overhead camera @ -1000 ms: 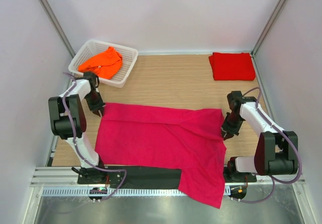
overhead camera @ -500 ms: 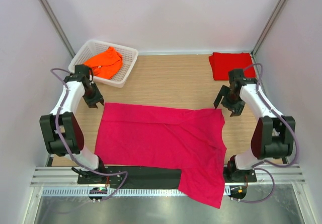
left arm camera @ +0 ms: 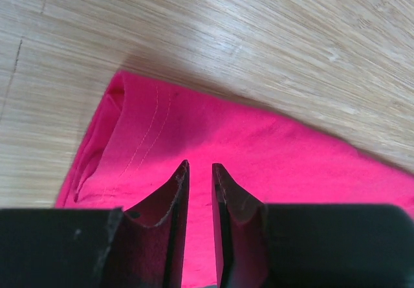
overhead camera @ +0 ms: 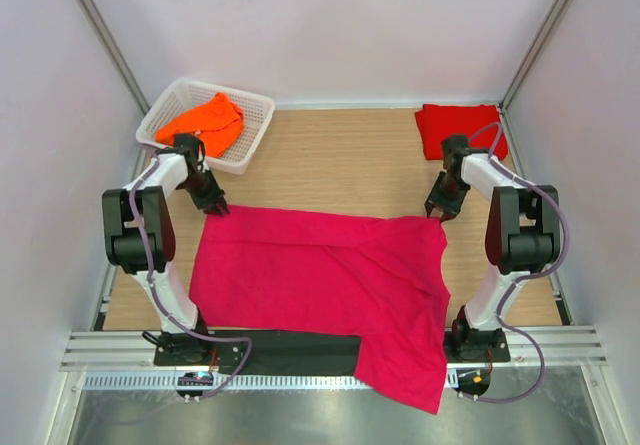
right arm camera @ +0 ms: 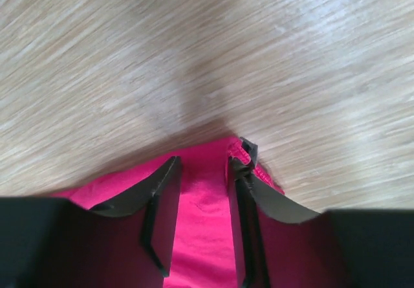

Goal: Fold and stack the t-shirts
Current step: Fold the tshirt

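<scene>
The magenta-pink t-shirt (overhead camera: 320, 275) lies spread flat across the table, and its near right part hangs over the front edge. My left gripper (overhead camera: 215, 209) is down on its far left corner. In the left wrist view that gripper (left arm camera: 200, 166) has its jaws a narrow gap apart over the pink cloth (left arm camera: 272, 145). My right gripper (overhead camera: 436, 215) is at the far right corner. There the gripper (right arm camera: 206, 162) is open, with the hem corner (right arm camera: 201, 236) lying between its fingers. The red t-shirt (overhead camera: 462, 130) lies folded at the back right. The orange t-shirt (overhead camera: 203, 123) is in the basket.
A white lattice basket (overhead camera: 245, 150) stands at the back left, close behind my left arm. Bare wooden table (overhead camera: 340, 155) stretches between the basket and the red shirt. White walls and metal frame posts close in on both sides.
Both grippers left the shirt's side edges, swung back and opened wide, then came down on its far corners. Their jaws have since narrowed. The shirt has barely shifted.
</scene>
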